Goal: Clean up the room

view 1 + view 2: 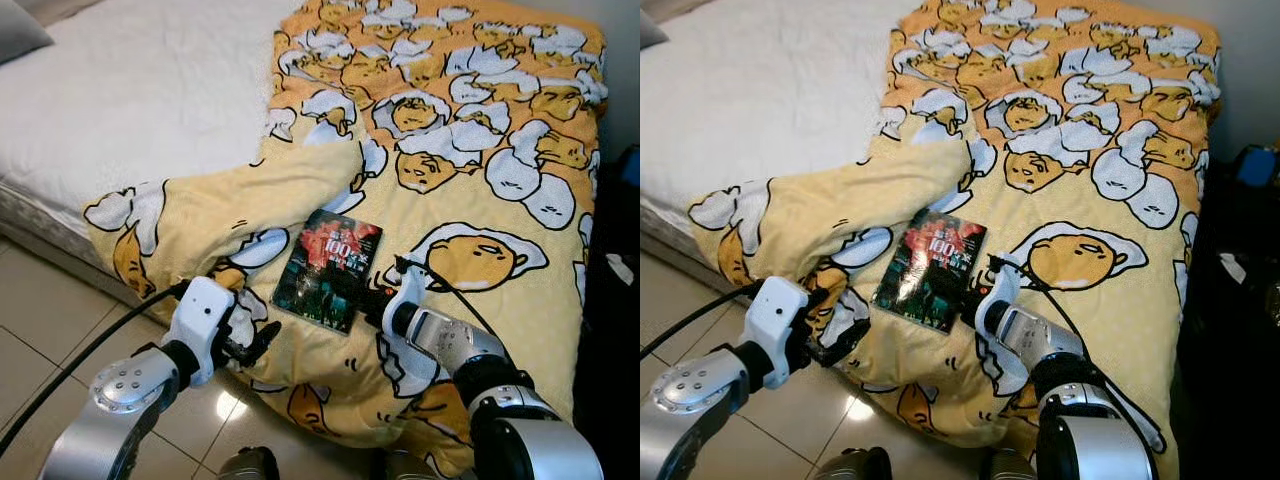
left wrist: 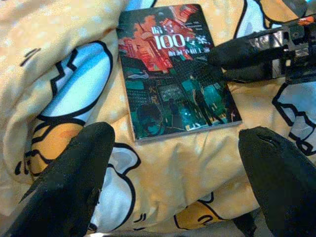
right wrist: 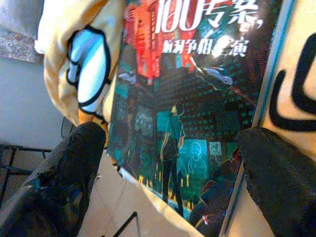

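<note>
A dark paperback book with a red and teal cover lies flat on the yellow cartoon-egg blanket, near the bed's front edge. My right gripper is open at the book's right edge, its fingers low over the cover. My left gripper is open to the book's left, just off the drooping blanket edge and pointing toward the book. Neither gripper holds anything.
The blanket covers the right part of a white mattress and hangs over the front edge toward the beige tiled floor. Dark furniture with a blue object stands close on the right. A black cable runs along my left arm.
</note>
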Motion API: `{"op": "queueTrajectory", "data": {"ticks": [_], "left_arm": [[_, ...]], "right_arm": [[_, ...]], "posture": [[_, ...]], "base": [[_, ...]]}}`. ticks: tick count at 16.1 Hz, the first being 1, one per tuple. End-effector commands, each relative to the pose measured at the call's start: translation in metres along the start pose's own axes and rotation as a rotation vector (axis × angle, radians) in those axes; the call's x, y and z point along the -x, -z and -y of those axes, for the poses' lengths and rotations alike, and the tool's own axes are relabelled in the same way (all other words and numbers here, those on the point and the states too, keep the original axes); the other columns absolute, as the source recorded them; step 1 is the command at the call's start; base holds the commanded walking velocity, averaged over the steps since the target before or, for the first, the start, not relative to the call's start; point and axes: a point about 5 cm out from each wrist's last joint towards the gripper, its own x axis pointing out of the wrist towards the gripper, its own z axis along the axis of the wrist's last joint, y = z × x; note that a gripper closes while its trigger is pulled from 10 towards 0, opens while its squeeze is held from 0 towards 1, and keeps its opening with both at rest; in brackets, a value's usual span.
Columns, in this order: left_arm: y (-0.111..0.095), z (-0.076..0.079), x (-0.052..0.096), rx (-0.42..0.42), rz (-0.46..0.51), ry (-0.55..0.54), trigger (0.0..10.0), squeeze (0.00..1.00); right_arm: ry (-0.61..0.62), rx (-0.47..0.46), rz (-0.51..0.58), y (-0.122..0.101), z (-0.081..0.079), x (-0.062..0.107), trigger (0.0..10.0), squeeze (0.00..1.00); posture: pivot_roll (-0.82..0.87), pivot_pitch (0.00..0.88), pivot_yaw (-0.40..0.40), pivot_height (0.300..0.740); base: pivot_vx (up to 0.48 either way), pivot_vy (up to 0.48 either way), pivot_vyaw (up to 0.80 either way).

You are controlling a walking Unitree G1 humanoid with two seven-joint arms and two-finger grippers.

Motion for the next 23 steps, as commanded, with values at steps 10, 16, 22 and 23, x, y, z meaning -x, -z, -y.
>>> {"op": "queueTrajectory", "data": {"ticks": [10, 16, 22, 23], "left_arm": [[0.007, 0.009, 0.011, 0.010, -0.048, 0.115, 10.0, 0.77], [0.011, 0.009, 0.013, 0.014, -0.062, 0.113, 10.0, 0.76], [0.017, 0.010, 0.023, 0.016, -0.090, 0.083, 10.0, 0.76], [0.017, 0.010, 0.025, 0.016, -0.094, 0.080, 10.0, 0.76]], "right_arm": [[-0.003, -0.005, -0.002, -0.002, 0.013, 0.010, 10.0, 1.00], [-0.021, -0.019, -0.018, 0.004, 0.004, 0.001, 10.0, 1.00], [-0.041, -0.054, -0.081, 0.021, -0.006, -0.009, 10.0, 1.00], [-0.022, -0.043, -0.097, 0.026, -0.007, -0.011, 10.0, 1.00]], "posture": [[0.00, 0.145, 0.025, 0.740], [0.01, 0.162, 0.016, 0.740], [0.06, 0.208, 0.006, 0.740], [0.06, 0.213, 0.008, 0.740]], "base": [[0.000, 0.000, 0.00], [0.000, 0.000, 0.00], [0.000, 0.000, 0.00], [0.000, 0.000, 0.00]]}}
